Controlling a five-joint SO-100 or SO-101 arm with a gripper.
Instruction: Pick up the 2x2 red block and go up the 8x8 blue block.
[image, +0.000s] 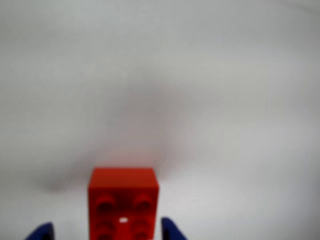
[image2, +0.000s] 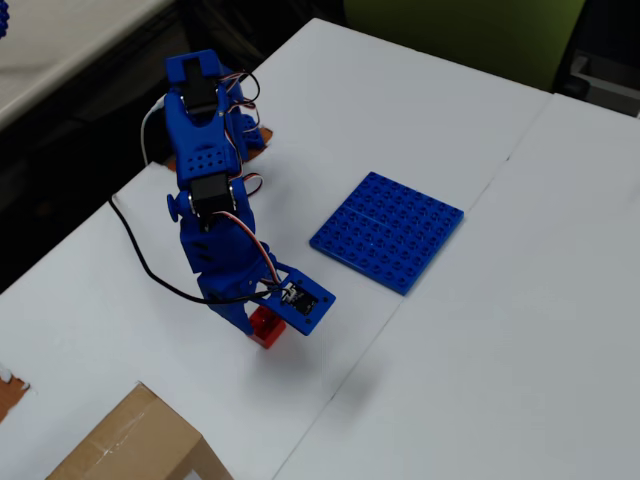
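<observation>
The 2x2 red block (image: 123, 200) fills the bottom centre of the wrist view, studs facing the camera, on the white table. My gripper (image: 107, 232) straddles it. The right blue fingertip (image: 171, 231) sits close against the block's side. The left fingertip (image: 41, 233) stands clearly apart from it, so the jaws are open around it. In the overhead view the red block (image2: 267, 328) peeks out under the gripper (image2: 260, 318) of the blue arm. The 8x8 blue block (image2: 388, 230) lies flat on the table up and to the right of the gripper, well apart from it.
A cardboard box (image2: 135, 445) sits at the bottom left of the overhead view, near the arm. The arm's base (image2: 205, 110) and its cables stand near the table's upper left edge. A seam (image2: 440, 250) runs between two white tabletops.
</observation>
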